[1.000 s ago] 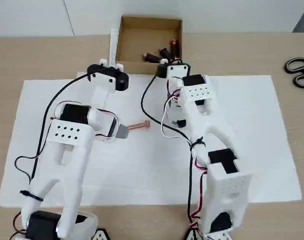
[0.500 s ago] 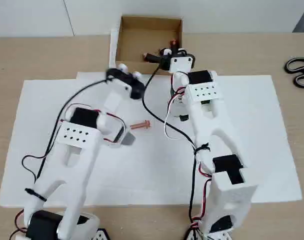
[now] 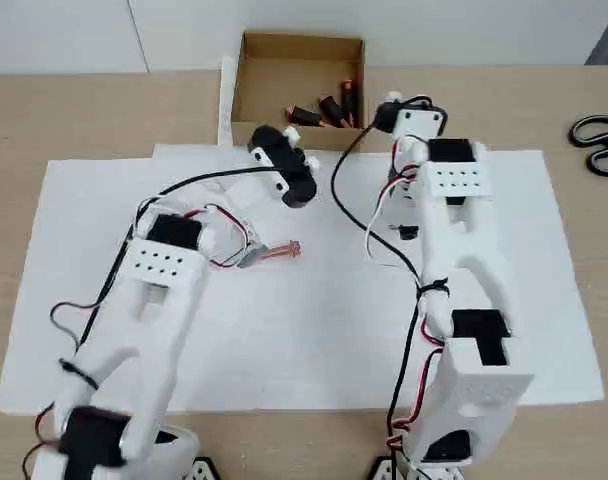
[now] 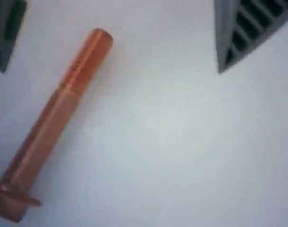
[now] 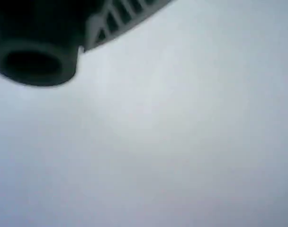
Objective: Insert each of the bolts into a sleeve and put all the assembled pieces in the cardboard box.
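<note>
Close to my two bases, the white sheet [image 3: 284, 350] lay flat on the table [image 3: 84, 110]. A bit farther out, my left gripper [image 4: 113, 66] hung low over the sheet with its fingers wide apart, so it held nothing. One copper bolt [image 4: 58, 118] lay on its side on the sheet between those fingers. It was nearer to one of them and touched neither. That bolt was not picked up yet, and it had no sleeve on it.

Farther out, on the other side, my right gripper [image 3: 408, 230] was clamped on a black sleeve [image 5: 35, 59]. The sleeve was up off the sheet, and I could see its round open end. It was well apart from the bolt, so the two were not joined.

Farthest away, at the back edge of the sheet, stood the cardboard box [image 3: 246, 80]. Some dark and copper pieces [image 3: 329, 107] lay inside it, by the side nearest my arms. I think those were bolts already pushed into sleeves, but they were too small for me to count. A pair of scissors [image 3: 596, 140] lay on the table far off to the right.

My guess was that most of the work was done — one bolt was left. It had to be picked up, pushed into the sleeve I held, and put in the box with the others.
</note>
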